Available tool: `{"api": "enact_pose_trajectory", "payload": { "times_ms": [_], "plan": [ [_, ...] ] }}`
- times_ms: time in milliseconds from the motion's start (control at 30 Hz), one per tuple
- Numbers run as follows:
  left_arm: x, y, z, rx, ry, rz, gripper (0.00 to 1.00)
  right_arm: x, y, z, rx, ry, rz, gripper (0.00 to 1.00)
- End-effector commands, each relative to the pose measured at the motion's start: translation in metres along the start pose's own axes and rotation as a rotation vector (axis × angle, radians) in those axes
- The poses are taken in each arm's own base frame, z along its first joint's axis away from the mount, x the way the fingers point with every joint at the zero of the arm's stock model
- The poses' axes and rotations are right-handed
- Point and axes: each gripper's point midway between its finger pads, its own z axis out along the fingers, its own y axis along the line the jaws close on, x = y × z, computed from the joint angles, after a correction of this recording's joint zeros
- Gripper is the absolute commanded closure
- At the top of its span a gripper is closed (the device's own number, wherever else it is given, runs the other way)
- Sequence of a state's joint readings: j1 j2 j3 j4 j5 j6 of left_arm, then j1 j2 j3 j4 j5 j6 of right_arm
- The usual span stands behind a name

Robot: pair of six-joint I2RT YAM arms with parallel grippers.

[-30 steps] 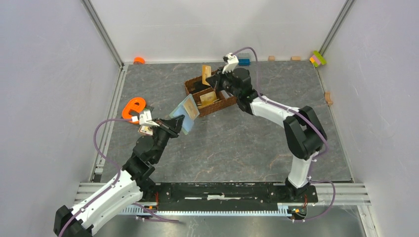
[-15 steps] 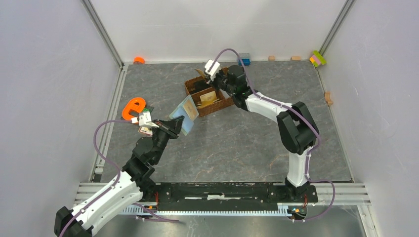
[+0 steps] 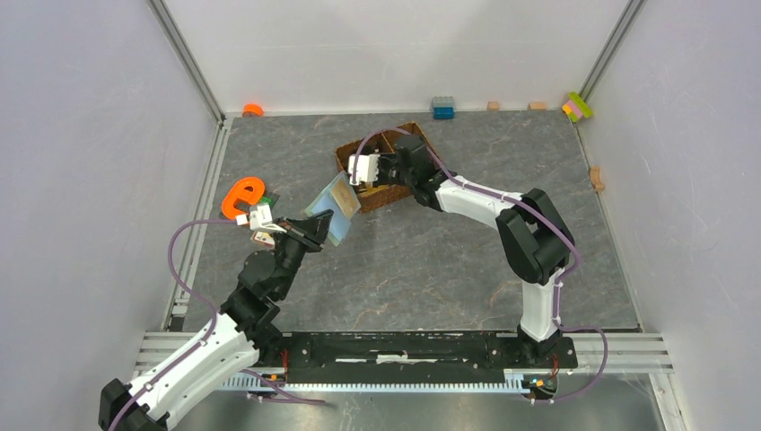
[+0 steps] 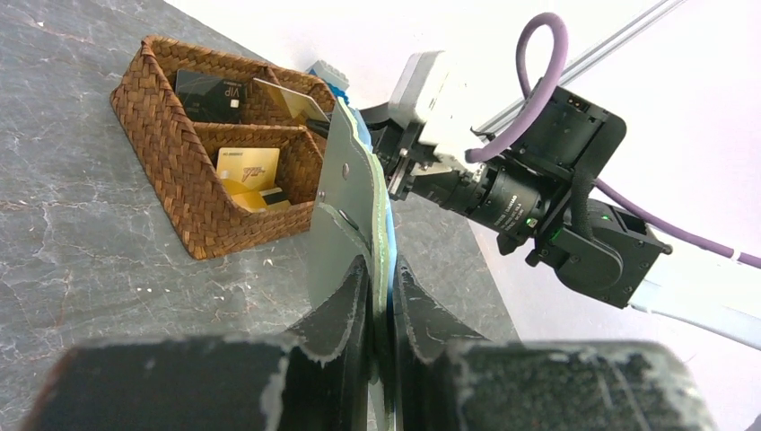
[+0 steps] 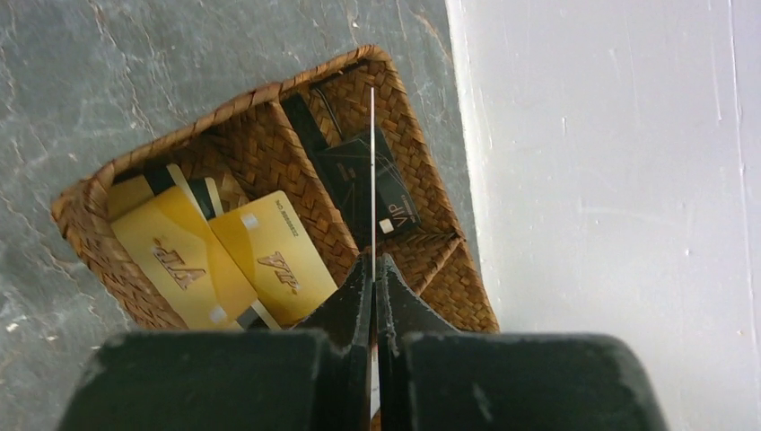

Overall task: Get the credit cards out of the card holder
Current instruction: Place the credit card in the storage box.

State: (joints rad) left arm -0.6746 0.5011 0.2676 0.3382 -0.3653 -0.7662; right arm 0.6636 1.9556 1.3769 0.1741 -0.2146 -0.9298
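My right claw [image 5: 372,265] pinches a card [image 5: 372,171] by its edge; thin, probably stiff and slick. Left claw [image 4: 381,269] clamps the holder [image 4: 345,197].

You have two arms, the left arm [image 3: 193,355] and the right arm [image 3: 471,199], each with white link shells and bulky black joint housings. A purple cable [image 4: 544,18] trails along each one. Each wrist carries a small white camera block [image 3: 363,167]. The gripper fingers [image 4: 345,310] are matte black, scuffed pale at the edges. Both bases are bolted to a black rail [image 3: 404,346].
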Motion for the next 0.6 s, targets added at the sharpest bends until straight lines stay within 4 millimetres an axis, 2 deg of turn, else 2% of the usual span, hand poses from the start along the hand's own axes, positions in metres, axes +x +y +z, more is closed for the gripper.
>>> {"api": "enact_pose_trajectory", "payload": {
  "times_ms": [0,133,267,567],
  "plan": [
    [-0.014,-0.008,0.0,0.03,-0.06,0.0,0.98,-0.002,-0.011,-0.01,0.015,0.003,-0.14,1.0],
    [-0.012,-0.007,0.002,0.024,-0.052,0.002,0.98,0.0,0.003,-0.013,-0.051,-0.001,-0.203,1.0],
    [-0.012,-0.008,0.002,0.027,-0.052,0.004,0.98,0.004,0.002,-0.013,-0.052,0.026,-0.225,1.0],
    [-0.011,-0.008,0.003,0.025,-0.046,0.007,0.98,0.025,0.015,-0.011,-0.116,0.1,-0.299,1.0]
  ]
}}
